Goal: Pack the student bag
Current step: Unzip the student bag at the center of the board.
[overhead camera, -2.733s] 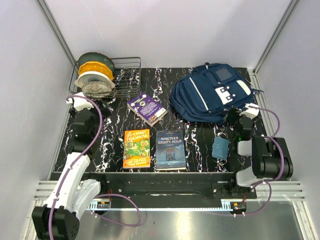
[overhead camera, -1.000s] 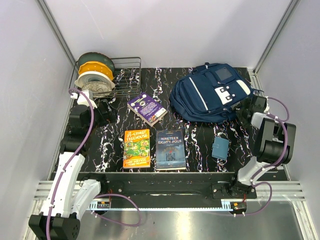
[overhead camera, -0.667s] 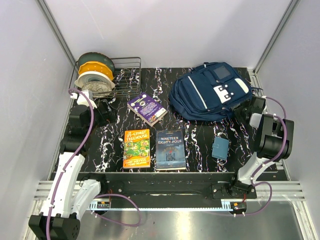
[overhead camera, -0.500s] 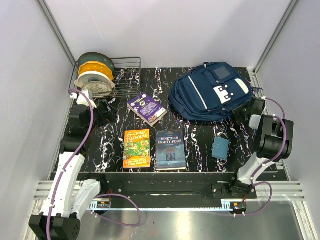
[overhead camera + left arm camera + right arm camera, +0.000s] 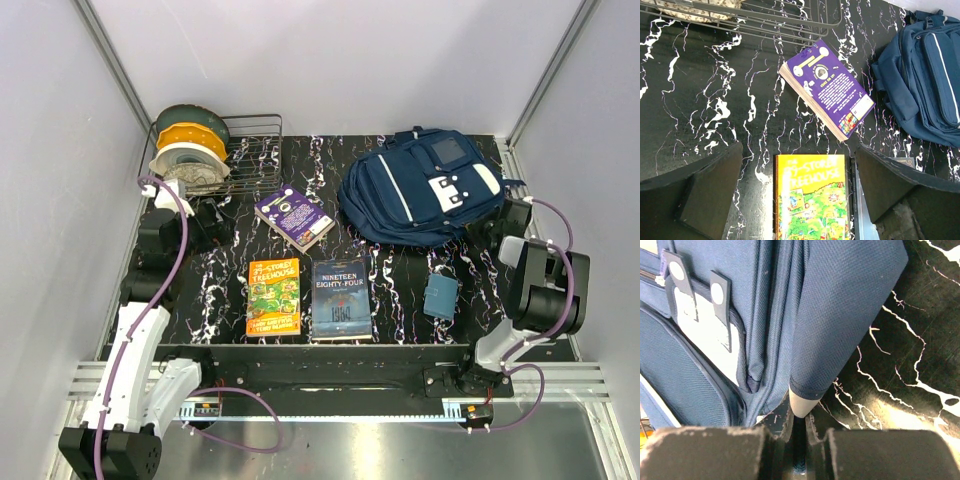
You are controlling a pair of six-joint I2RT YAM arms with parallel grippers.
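Right gripper (image 5: 799, 426): The fingers are pressed almost together. A thin edge of the student bag (image 5: 840, 305) seems to be pinched between them, at the bag's near right corner.
Left gripper (image 5: 797, 167): The fingers are spread wide and nothing is held. It is hung over the table (image 5: 220, 290), above the purple book (image 5: 826, 90) and the yellow book (image 5: 812, 200).
Where the bag is: The student bag is laid flat at the far right of the table, with its front pockets facing up.
How the bag will handle: It is big, soft and floppy. It looks flat, so it is likely light. The cloth is likely to bunch up and sag when pulled, and a small pinch may slip off.
Where to take hold: A strong seam, a strap or a zip tab is a better spot than loose cloth. A second grip may be needed to hold the mouth wide.
Inside the bag: The zips look shut from above. The inside is not seen, so what is in it cannot be told.
Wire rack (image 5: 255, 150): It is set at the far left, and some round plates and bowls are stood in it.
Small teal pouch (image 5: 440, 295): It is laid shut near the right arm. What is in it cannot be told.
Books: The purple book, the yellow book and a dark blue book (image 5: 341, 300) are laid on the table, outside the bag.
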